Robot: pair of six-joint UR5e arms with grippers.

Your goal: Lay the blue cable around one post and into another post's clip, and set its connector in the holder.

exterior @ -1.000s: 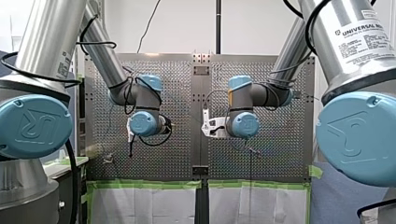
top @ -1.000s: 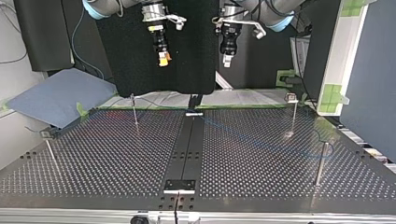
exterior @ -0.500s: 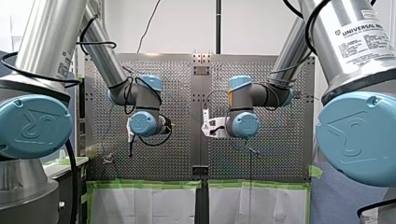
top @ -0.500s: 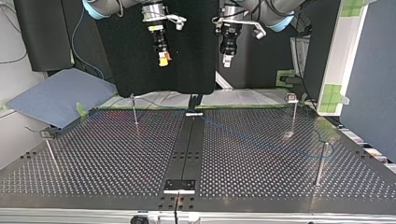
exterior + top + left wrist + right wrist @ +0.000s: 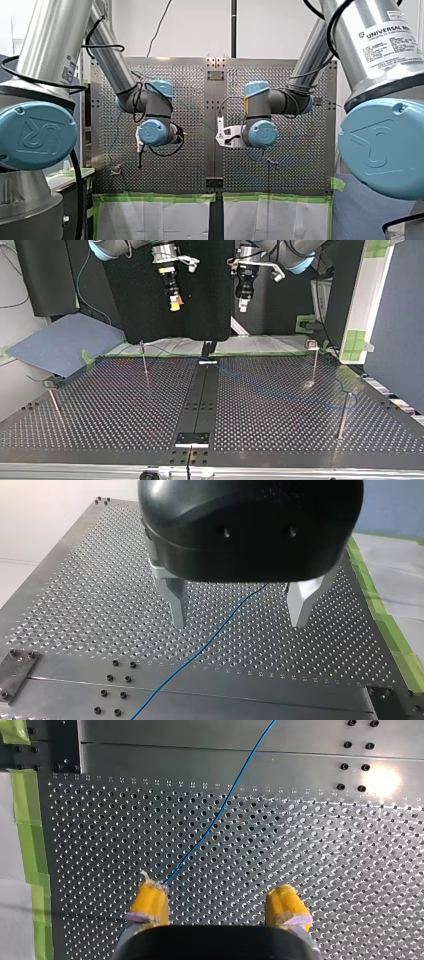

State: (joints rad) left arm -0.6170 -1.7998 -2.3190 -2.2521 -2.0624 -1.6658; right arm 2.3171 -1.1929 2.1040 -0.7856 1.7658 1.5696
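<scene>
Top view: both grippers hang high above the perforated table (image 5: 100,410), near its green-taped far edge. The left gripper (image 5: 243,302) and the right gripper (image 5: 174,303) each have their fingers spread wide. The blue cable (image 5: 210,640) lies loose on the table, running beneath the gap between the left gripper's fingers and past one yellow pad (image 5: 150,902) of the right gripper. Thin posts (image 5: 144,360) stand toward the table's sides, well apart.

Thin blue cable (image 5: 200,650) flat on perforated metal counter (image 5: 125,410). Top view: it crosses the flat centre strip (image 5: 200,395) and runs toward slim metal post (image 5: 343,415), lower right of frame.
</scene>
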